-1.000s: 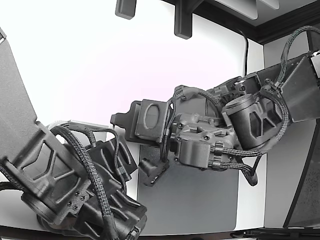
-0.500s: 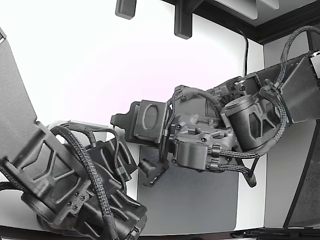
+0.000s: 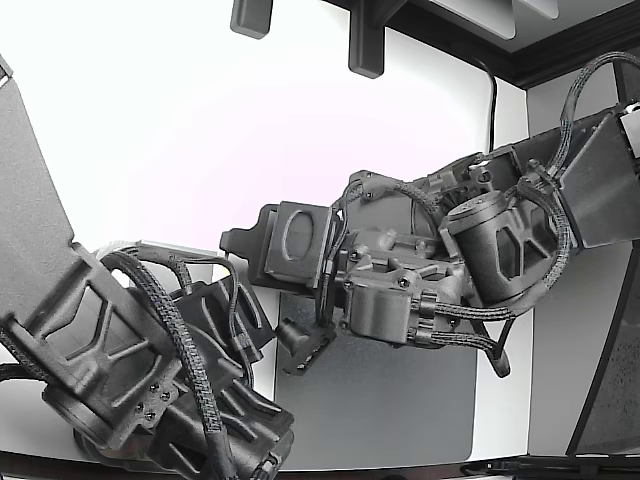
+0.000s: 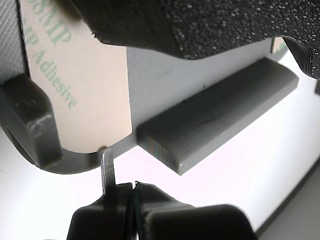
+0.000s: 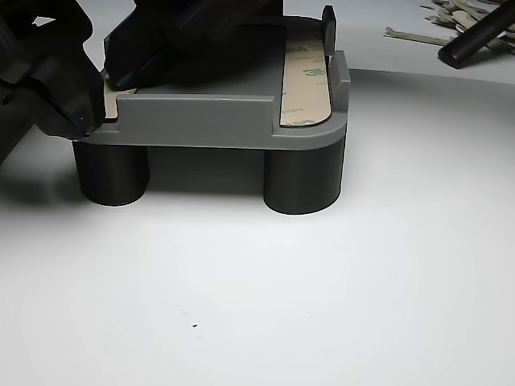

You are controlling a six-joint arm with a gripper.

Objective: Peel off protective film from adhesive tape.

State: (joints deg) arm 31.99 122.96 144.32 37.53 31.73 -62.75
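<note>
White counter (image 5: pixel 322 289) carries a grey fixture (image 5: pixel 209 125) on round legs in the upper half of the other view, with tan film-covered tape (image 5: pixel 306 80) lying along its right edge and a second strip (image 4: pixel 85 95) filling the upper left of the wrist view. Towards that strip's lower edge a thin grey blade points up from the end effector (image 4: pixel 134 192) at lower centre, whose tips are pressed together beside it. Whether the film has lifted is hidden; the exterior view shows only arm housings.
</note>
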